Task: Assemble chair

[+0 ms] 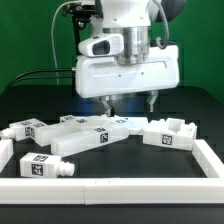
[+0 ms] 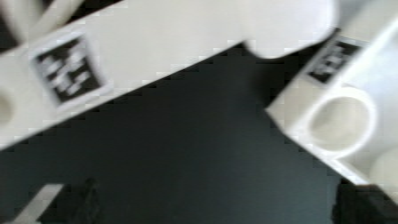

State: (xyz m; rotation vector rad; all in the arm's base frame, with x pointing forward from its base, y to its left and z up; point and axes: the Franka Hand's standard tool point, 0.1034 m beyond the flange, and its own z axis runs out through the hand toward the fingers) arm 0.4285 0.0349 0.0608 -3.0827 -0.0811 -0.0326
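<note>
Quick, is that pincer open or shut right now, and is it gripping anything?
Pincer: open, holding nothing, hanging above the loose chair parts.

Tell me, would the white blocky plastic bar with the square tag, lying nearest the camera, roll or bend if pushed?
Probably not. The white blocky plastic bar has flat faces, so it should slide rather than roll. It looks thick and rigid, so bending seems unlikely. Its smooth plastic may skid easily on the dark table.
</note>
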